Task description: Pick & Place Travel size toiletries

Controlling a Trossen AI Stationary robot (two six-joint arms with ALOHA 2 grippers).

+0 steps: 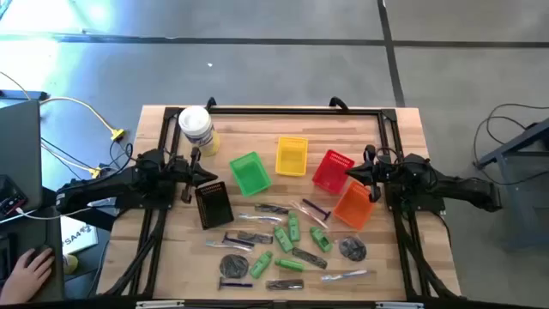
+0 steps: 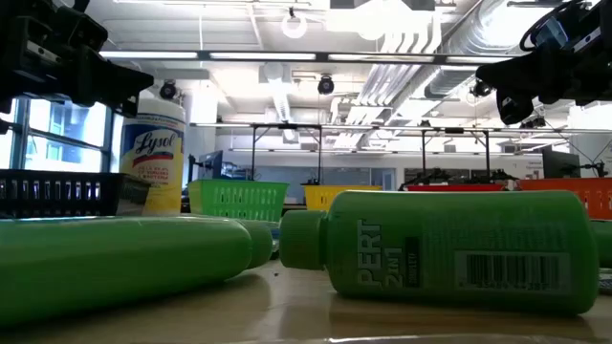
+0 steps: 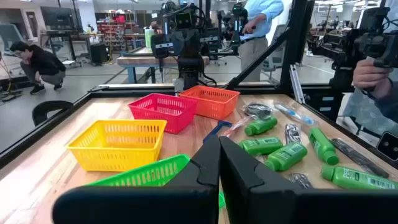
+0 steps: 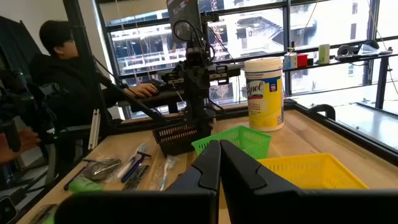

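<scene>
No item has been taken yet — the task is judged to be at its start. The left pincer [image 1: 208,176] is closed and empty just beside the black basket [image 1: 213,204]; the right pincer [image 1: 351,171], closed too, hangs by the red basket [image 1: 332,170]. The toiletries [image 1: 292,245] lie on the worktop [image 1: 257,124] below the baskets. Next, a pincer must be opened and lowered. Read: "Lysol" on the jar [image 2: 152,158], "PERT 2in1" on a bottle [image 2: 459,250].

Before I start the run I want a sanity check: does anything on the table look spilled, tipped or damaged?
Nothing stands out. The toiletries lie loosely scattered on the table, the five baskets sit upright, and the wipes canister stands.
</scene>
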